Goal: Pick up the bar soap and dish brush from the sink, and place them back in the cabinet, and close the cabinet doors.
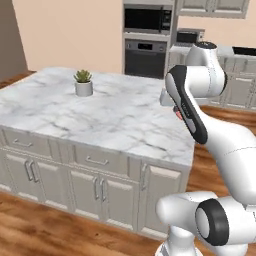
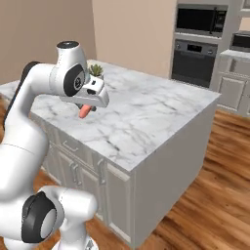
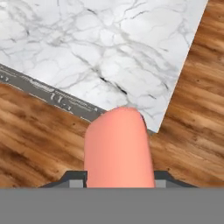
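Hand (image 2: 87, 110) raised above marble island (image 2: 146, 117), pointing down, clamped on bar soap (image 3: 118, 146)

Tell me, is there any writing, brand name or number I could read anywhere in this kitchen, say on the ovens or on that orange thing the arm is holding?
None can be read.
bar soap: plain salmon-orange, no stamp or label.
wall oven: a dark display panel, too small and blurred to read.
microwave: no legible marks.
plant pot: plain.

Both base views look forward and down from behind the arm onto the marble bench (image 1: 100, 115); the hand view looks down close over its corner.
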Available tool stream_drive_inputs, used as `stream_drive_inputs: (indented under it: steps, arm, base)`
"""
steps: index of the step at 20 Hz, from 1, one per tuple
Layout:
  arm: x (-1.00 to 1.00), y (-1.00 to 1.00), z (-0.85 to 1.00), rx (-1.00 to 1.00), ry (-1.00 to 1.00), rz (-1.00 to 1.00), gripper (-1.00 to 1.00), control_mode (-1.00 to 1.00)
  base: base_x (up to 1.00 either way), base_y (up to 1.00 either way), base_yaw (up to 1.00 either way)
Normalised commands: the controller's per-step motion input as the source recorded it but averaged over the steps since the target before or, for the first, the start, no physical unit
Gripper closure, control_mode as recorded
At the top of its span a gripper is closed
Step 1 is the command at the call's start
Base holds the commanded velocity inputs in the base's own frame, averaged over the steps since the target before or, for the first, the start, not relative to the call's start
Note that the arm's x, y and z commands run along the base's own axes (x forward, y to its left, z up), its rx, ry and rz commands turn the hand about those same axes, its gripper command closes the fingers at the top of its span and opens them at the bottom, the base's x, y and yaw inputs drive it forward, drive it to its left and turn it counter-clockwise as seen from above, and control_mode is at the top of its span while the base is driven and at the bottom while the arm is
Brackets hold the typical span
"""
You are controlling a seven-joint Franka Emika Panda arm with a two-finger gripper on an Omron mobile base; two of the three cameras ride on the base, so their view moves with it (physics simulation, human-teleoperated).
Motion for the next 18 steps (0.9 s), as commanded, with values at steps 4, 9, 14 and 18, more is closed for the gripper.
stream_drive_inputs:
  steps: [4,9,14,18]
  arm:
    - [0.0,0.0,0.0,0.0,0.0,0.0,1.0,1.0]
    - [0.0,0.0,0.0,0.0,0.0,0.0,1.0,1.0]
    - [0.0,0.0,0.0,0.0,0.0,0.0,1.0,1.0]
    - [0.0,0.0,0.0,0.0,0.0,0.0,1.0,1.0]
  base:
    - [0.26,-0.26,-0.53]
    - [0.22,-0.31,-0.52]
    - [0.26,-0.24,-0.53]
    - [0.26,-0.23,-0.53]
